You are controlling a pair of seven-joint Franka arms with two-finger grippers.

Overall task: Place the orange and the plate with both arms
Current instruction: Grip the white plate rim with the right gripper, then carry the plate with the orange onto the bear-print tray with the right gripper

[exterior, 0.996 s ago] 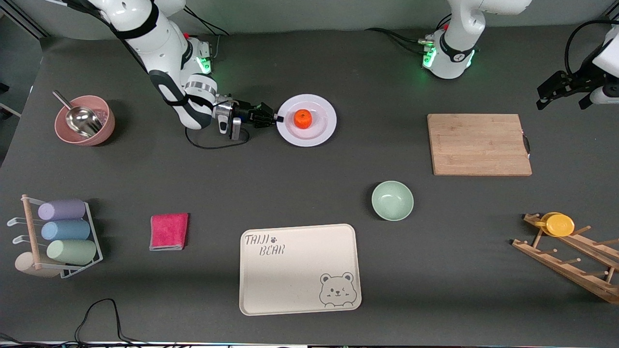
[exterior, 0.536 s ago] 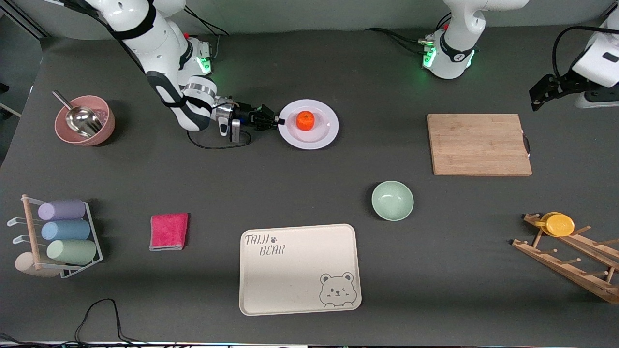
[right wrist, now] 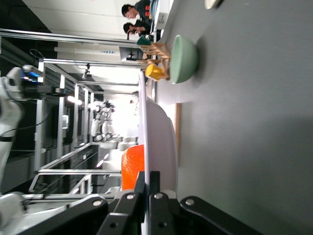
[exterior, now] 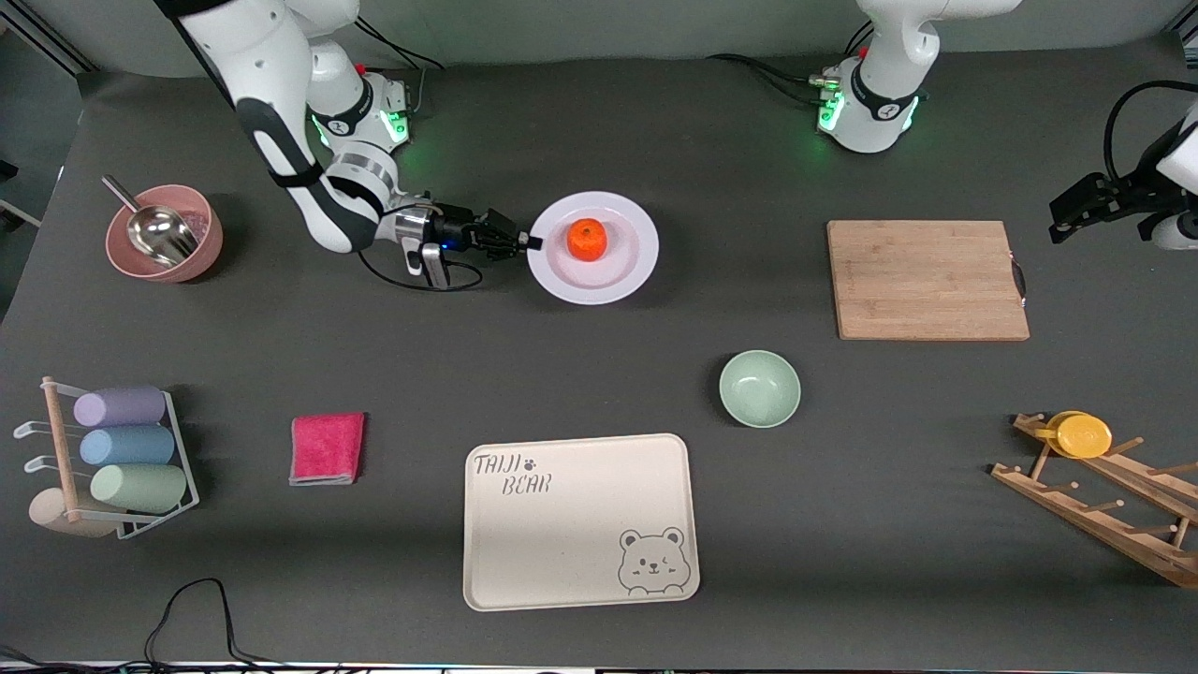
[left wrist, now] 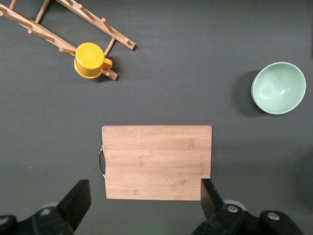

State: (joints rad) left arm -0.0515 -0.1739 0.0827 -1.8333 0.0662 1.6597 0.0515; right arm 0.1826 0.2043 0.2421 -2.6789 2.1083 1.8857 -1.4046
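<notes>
The white plate [exterior: 618, 271] carries the orange [exterior: 587, 239] at its middle. My right gripper [exterior: 532, 242] is shut on the plate's rim at the side toward the right arm's end and holds it a little above the table. In the right wrist view the plate's rim [right wrist: 157, 127] runs edge-on between the fingers and the orange [right wrist: 133, 166] sits on it. My left gripper [exterior: 1076, 201] is open and empty, up in the air past the cutting board's end. In the left wrist view its fingers [left wrist: 78, 198] frame the wooden cutting board [left wrist: 156, 161].
A wooden cutting board [exterior: 927, 279], a mint-green bowl [exterior: 759, 388], a cream bear-print tray [exterior: 578, 520], a pink cloth [exterior: 328, 447], a pink bowl with a metal scoop [exterior: 164, 232], a rack of cups [exterior: 112, 459] and a wooden rack with a yellow cup [exterior: 1083, 435] stand around.
My right gripper has raised the plate with the orange and carried it slightly nearer the front camera. My left gripper has shifted at the table's end.
</notes>
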